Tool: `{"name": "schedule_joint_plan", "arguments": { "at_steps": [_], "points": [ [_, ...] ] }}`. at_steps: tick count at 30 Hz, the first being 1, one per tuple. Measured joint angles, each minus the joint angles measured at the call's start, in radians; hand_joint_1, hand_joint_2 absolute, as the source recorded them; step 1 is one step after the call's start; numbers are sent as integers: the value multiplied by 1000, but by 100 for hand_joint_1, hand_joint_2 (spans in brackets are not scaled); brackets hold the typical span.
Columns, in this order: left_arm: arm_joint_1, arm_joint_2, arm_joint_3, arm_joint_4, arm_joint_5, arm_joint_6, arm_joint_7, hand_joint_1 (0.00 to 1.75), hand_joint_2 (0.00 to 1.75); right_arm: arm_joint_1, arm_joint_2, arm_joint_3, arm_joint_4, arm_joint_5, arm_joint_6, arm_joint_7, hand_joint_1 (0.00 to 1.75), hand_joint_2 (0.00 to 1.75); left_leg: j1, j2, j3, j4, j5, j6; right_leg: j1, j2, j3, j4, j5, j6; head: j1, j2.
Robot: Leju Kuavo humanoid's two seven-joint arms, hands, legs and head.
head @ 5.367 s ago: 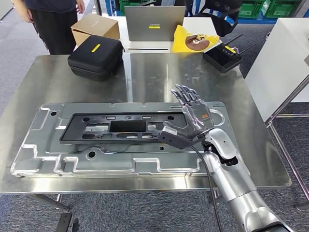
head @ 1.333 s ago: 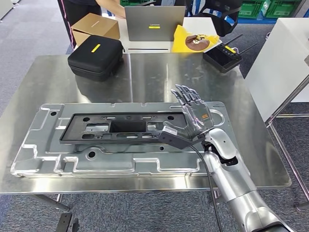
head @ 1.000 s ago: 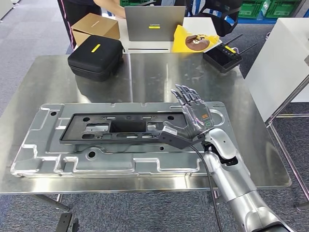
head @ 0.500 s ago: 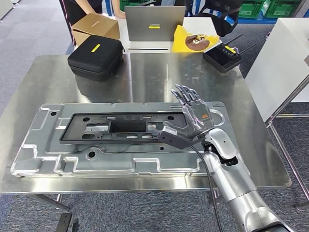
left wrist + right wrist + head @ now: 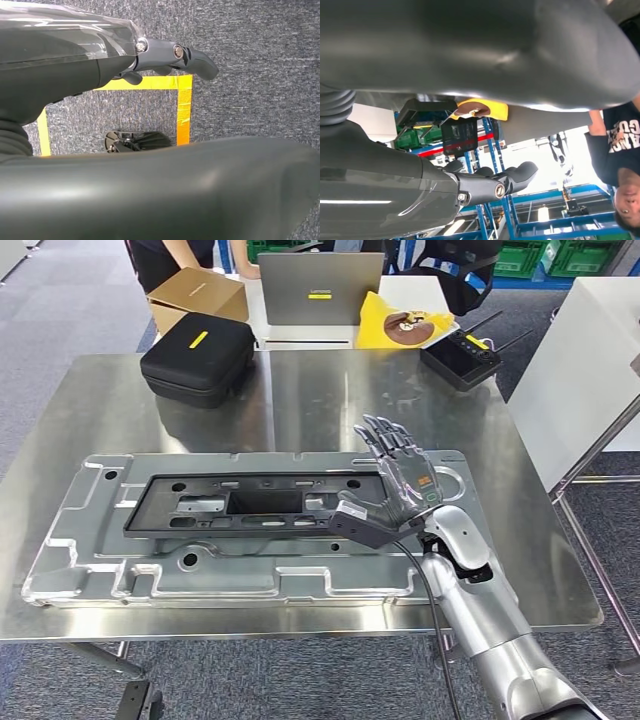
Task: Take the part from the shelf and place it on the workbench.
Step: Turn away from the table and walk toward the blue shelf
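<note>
The long black part [image 5: 234,505] lies flat in the recess of a grey stamped metal plate [image 5: 226,578] on the steel workbench [image 5: 324,390]. My right hand [image 5: 396,485] hovers over the part's right end, fingers spread and stretched forward, thumb pointing left just above the part's end, holding nothing. In the right wrist view the same hand [image 5: 471,187] shows straight fingers with nothing in them. My left hand [image 5: 113,55] hangs at my side over grey carpet with yellow tape, its fingers straight and empty.
At the back of the workbench sit a black zip case [image 5: 198,358] and a black controller [image 5: 460,355]. Behind are a cardboard box [image 5: 198,295], a laptop [image 5: 320,287] and a yellow cushion [image 5: 400,322]. A person [image 5: 173,252] stands at the far left; a white table [image 5: 581,370] is on the right.
My right hand and the part have stayed still. Only the person behind the table has shifted, now leaning toward the cardboard box.
</note>
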Motion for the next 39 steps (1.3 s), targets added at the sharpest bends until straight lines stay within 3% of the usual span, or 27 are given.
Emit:
{"name": "schedule_joint_plan", "arguments": {
  "at_steps": [39],
  "points": [
    [0,0,0,0,0,0,0,0,0,0,0,0,0,0,0,0,0,0,0,0,0,0,0,0,0,0,0,0,0,0,0,0]
  ]
}}
